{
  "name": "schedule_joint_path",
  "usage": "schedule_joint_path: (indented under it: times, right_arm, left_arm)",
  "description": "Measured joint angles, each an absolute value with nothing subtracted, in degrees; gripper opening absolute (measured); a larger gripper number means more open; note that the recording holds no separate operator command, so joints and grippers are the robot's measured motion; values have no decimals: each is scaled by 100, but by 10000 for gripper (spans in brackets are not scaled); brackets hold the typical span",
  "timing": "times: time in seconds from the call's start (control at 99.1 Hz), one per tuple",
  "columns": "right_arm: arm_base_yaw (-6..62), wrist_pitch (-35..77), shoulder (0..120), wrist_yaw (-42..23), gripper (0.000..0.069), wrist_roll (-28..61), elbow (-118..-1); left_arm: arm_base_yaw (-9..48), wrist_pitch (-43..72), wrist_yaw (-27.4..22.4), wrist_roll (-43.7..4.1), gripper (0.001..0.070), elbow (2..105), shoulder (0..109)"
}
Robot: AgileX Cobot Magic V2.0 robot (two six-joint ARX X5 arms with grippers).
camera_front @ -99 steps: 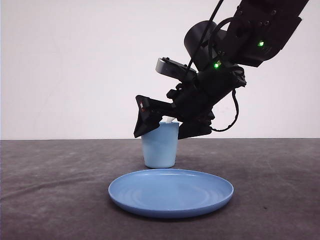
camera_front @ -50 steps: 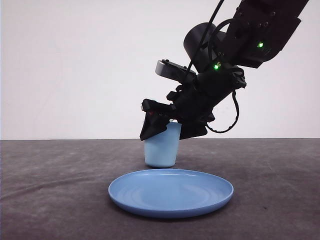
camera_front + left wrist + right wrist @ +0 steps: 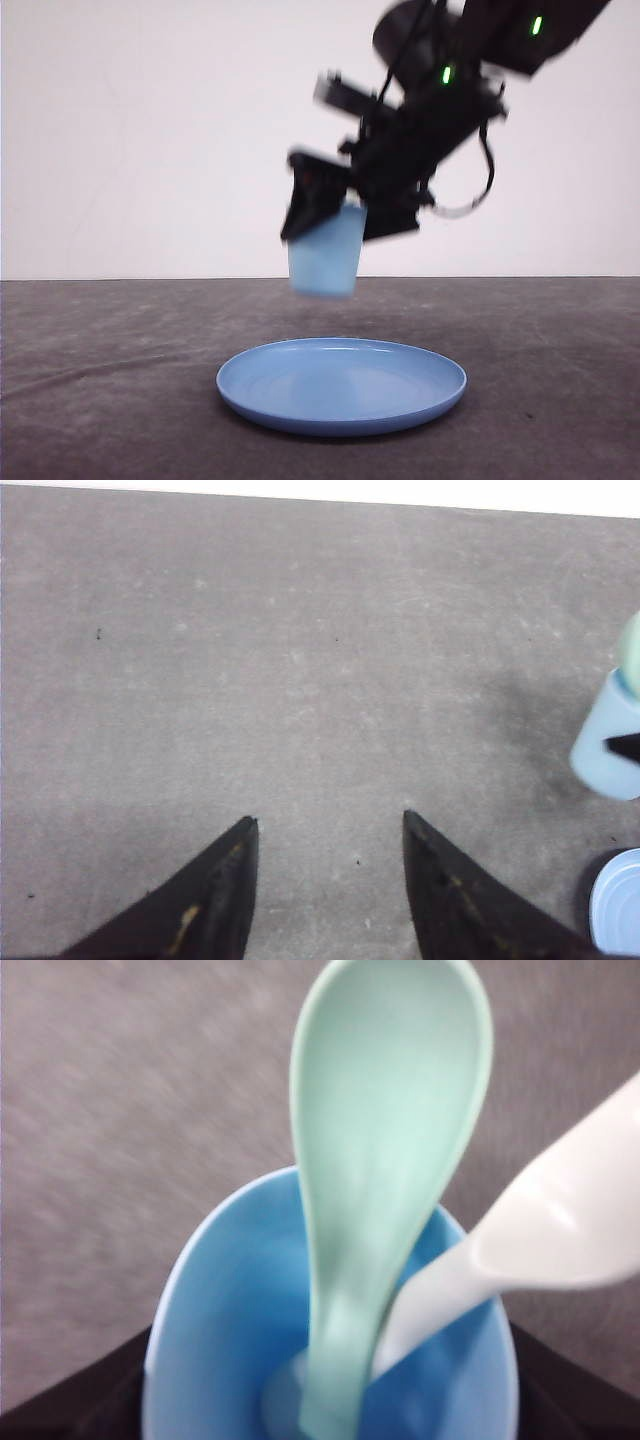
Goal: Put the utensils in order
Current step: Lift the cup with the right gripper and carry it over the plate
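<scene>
We see the right gripper (image 3: pixel 335 215) clamped on the light blue cup (image 3: pixel 325 255), airborne behind the plate (image 3: pixel 342 384); spoon (image 3: pixel 385 1160) and fork (image 3: pixel 520 1235) stand inside. Tilting risks spilling them. Left gripper (image 3: pixel 330 875) open, empty.

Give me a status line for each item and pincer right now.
Cup: lifted off the table, gripped by right pincer.
Spoon: standing in cup, bowl up.
Fork: leaning in cup.
Plate: on the table, nothing on it.
Left pincer: open, holding nothing.
</scene>
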State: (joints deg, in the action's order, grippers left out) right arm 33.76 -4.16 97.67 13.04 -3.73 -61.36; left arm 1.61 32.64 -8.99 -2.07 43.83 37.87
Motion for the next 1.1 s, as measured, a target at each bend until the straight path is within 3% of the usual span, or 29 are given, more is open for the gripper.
schedule_joint_path:
  times: [0.212,0.686,1.1]
  right_arm:
    - [3754,309,8755,620,433,-141,-5986]
    - [4731,333,6543,-298,433,-49,-4115]
    - [4875,-1435,6512,-305,432,-336,-2497]
  left_arm:
    - [161,3262,-897,-148,270,4383,3787]
    - [161,3262,-897,-148,270,4383,3787]
    - [161,3262,-897,-145,270,4383,3787]
